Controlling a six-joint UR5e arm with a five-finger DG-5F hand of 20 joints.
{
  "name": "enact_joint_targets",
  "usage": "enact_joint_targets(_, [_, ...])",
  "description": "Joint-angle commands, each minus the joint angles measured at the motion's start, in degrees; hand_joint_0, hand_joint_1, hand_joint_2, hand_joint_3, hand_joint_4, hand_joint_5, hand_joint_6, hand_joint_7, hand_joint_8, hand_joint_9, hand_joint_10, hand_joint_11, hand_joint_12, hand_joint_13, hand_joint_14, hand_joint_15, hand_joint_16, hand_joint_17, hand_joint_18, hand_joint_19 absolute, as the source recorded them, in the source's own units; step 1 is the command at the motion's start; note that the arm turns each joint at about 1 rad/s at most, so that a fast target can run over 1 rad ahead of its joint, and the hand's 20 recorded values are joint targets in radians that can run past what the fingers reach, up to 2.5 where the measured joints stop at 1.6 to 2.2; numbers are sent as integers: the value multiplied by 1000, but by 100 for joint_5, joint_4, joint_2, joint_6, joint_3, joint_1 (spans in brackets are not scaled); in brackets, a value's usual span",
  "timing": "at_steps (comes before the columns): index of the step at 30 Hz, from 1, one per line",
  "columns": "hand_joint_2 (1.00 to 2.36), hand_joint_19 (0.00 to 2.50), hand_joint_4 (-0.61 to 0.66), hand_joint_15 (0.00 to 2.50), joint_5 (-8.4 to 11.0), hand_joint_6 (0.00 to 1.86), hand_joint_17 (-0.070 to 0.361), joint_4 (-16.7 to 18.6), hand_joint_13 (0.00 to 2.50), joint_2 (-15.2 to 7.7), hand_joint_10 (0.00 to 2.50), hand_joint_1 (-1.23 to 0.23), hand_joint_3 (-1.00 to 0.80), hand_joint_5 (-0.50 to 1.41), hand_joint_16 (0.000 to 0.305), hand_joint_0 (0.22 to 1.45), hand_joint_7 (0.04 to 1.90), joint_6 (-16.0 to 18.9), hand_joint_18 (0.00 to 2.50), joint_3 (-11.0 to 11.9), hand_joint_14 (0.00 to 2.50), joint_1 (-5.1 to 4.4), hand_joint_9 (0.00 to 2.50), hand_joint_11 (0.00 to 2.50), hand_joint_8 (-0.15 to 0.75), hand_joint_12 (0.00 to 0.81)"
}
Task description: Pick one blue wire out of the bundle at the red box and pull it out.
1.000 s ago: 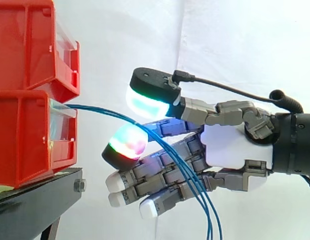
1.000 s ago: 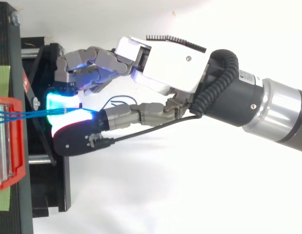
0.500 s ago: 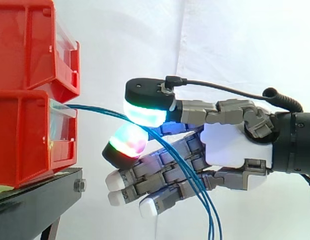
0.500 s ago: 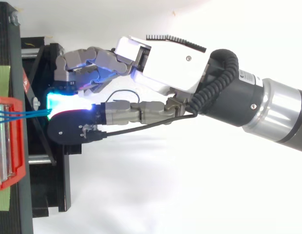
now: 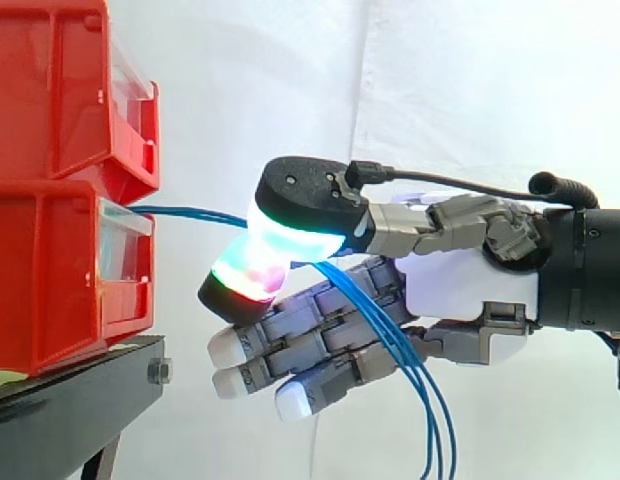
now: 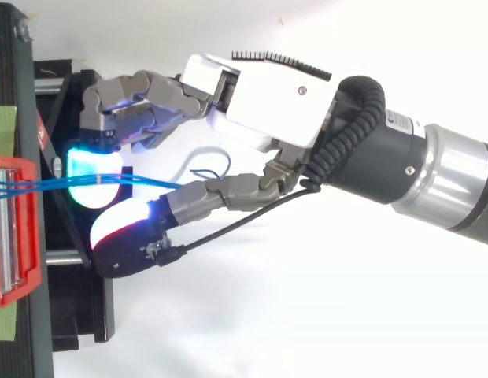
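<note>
I take the red box (image 5: 50, 270) as my mark. The blue wires (image 5: 190, 213) leave its front opening and run almost level away from the box, side by side, straight into the hand (image 5: 470, 290), which reaches toward the box with its fingers pointing at it. So the long axis of the wires and the line of the hand's reach are nearly the same. Just off the box front, two glowing pads (image 5: 290, 235) are still apart and the wires lie across one of them; I read that as no pinch yet on the wires. I can tell that there are several strands, not one. Past the pads, farther from the box, the wires bend and hang down across the other fingers. I judge the pull must go straight away from the box along the wires.
</note>
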State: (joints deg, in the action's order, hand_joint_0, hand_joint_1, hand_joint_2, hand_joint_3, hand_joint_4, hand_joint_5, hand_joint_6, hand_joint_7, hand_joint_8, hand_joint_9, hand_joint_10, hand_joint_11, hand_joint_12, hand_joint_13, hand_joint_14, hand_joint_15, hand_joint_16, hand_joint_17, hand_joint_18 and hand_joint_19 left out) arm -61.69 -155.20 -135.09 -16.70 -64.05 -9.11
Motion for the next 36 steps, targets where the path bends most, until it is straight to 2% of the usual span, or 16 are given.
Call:
enact_joint_targets(1, [1000, 493, 325, 194, -1, 657, 139, -81, 566, 0, 10, -661, -500, -123, 62, 501, 1131, 0, 686, 33, 7, -3, 811, 393, 388, 461])
enact_joint_targets(2, [1000, 495, 329, 189, -1, 649, 139, -81, 582, 0, 10, -592, -500, -116, 62, 506, 1152, 0, 692, 33, 7, -3, 840, 392, 393, 462])
enact_joint_targets(5, [1001, 515, 303, 201, -1, 636, 132, -81, 583, 0, 10, -516, -481, -109, 59, 559, 1186, 0, 678, 33, 6, 6, 854, 393, 382, 445])
enact_joint_targets(7, [1008, 521, 290, 202, -1, 637, 130, -81, 588, 0, 10, -489, -406, -108, 58, 600, 1186, 0, 679, 33, 6, -3, 864, 390, 383, 440])
enact_joint_targets(14, [1020, 509, 310, 204, -1, 655, 130, -81, 610, 0, 11, -567, -222, -113, 58, 610, 1174, 0, 709, 33, 6, -3, 891, 417, 392, 444])
enact_joint_targets(20, [1021, 505, 328, 213, -1, 676, 131, -81, 614, 0, 14, -662, -152, -122, 58, 603, 1130, 0, 719, 33, 6, 6, 910, 485, 396, 445])
enact_joint_targets(21, [1021, 504, 329, 211, -1, 676, 131, -81, 613, 0, 12, -673, -153, -122, 58, 603, 1129, 0, 719, 33, 7, 6, 910, 479, 395, 446])
enact_joint_targets(23, [1020, 498, 339, 210, -1, 682, 132, -90, 594, 0, 15, -791, -158, -132, 58, 597, 1144, 0, 703, 33, 8, 6, 891, 516, 390, 448])
enact_joint_targets(25, [1020, 488, 343, 204, -1, 689, 131, -90, 582, 0, 13, -818, -174, -135, 58, 605, 1140, 0, 691, 33, 6, -3, 884, 530, 388, 447])
enact_joint_targets(28, [1017, 443, 303, 182, -1, 725, 131, -107, 530, 0, 13, -902, -253, -150, 58, 665, 1078, 0, 667, 33, 6, -3, 822, 538, 366, 439])
enact_joint_targets(30, [1016, 417, 284, 163, -1, 756, 131, -125, 507, 0, 16, -923, -269, -164, 58, 696, 1051, 0, 666, 33, 5, -3, 787, 542, 358, 434])
enact_joint_targets(32, [1010, 384, 266, 146, -1, 788, 131, -125, 475, 0, 16, -941, -358, -182, 58, 727, 996, 0, 655, 33, 5, 6, 735, 540, 348, 434])
enact_joint_targets(34, [1002, 374, 266, 145, -1, 792, 131, -125, 460, 0, 15, -966, -466, -189, 58, 720, 994, 0, 645, 33, 5, -3, 709, 526, 345, 433])
enact_joint_targets(36, [1000, 382, 270, 138, -1, 795, 132, -125, 452, 0, 15, -961, -500, -192, 58, 697, 976, 0, 639, 33, 4, -3, 705, 531, 347, 433])
